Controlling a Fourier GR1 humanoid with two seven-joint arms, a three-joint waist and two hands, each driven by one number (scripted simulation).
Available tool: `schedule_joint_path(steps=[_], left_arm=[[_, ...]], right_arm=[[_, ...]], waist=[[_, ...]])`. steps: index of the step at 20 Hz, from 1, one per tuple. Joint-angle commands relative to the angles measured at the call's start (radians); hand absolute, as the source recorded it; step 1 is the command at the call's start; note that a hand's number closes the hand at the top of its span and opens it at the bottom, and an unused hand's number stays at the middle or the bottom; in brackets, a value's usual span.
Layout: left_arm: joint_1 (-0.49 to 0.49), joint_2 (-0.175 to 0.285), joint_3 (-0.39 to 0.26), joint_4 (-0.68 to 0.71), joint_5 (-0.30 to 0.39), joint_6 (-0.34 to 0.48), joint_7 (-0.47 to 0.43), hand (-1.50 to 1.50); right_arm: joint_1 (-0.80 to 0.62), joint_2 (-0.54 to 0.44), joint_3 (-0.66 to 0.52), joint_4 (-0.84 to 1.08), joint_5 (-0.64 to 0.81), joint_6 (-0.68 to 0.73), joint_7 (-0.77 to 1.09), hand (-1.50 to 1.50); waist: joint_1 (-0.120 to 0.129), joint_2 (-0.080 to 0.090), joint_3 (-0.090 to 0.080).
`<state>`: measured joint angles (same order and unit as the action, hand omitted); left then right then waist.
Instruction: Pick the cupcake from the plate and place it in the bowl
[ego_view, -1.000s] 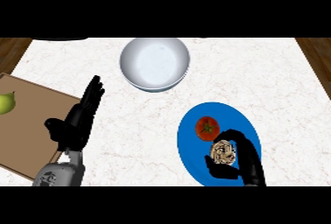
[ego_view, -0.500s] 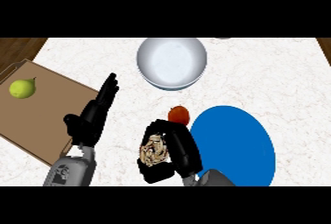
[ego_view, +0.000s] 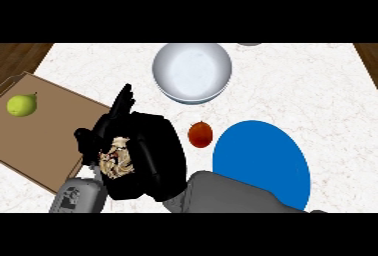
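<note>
One cupcake (ego_view: 117, 159), clamped in the curled fingers of the right hand (ego_view: 151, 155); hangs off the blue plate (ego_view: 260, 162), over the table (ego_view: 325, 90) by the edge of the cutting board (ego_view: 44, 135). Looks like mid-carry, with the pick done. Next calls for a swing forward to the one white bowl (ego_view: 192, 72), then release above its hollow. One left hand (ego_view: 118, 112), fingers straight and apart, touching nothing. One tomato (ego_view: 200, 134) just beside the plate; one pear (ego_view: 22, 104) on the board.
</note>
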<state>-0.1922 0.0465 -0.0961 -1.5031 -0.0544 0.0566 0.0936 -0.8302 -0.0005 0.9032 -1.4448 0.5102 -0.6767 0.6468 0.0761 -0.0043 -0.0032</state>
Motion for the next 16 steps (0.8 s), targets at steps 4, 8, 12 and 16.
schedule_joint_path(steps=[4, 8, 12, 16], left_arm=[[-0.037, 0.002, 0.023, 0.047, 0.000, 0.004, -0.018, 0.00], [0.001, 0.012, 0.017, -0.017, 0.001, 0.000, 0.012, 0.00], [-0.029, -0.002, 0.014, 0.014, -0.005, 0.005, -0.015, 0.00], [-0.026, -0.002, 0.021, 0.037, 0.003, -0.004, -0.018, 0.00]], right_arm=[[-0.439, 0.000, -0.070, 0.118, -0.015, 0.034, 0.339, 1.50], [-0.577, 0.000, -0.084, 0.235, -0.072, 0.004, 0.411, 1.50], [-0.712, 0.000, -0.152, 0.388, -0.133, 0.019, 0.395, 1.50], [-0.767, 0.000, -0.154, 0.486, -0.221, 0.001, 0.367, 1.50]], waist=[[-0.014, 0.001, -0.002], [-0.007, 0.004, 0.000], [-0.010, 0.011, -0.001], [-0.014, 0.014, 0.000]])
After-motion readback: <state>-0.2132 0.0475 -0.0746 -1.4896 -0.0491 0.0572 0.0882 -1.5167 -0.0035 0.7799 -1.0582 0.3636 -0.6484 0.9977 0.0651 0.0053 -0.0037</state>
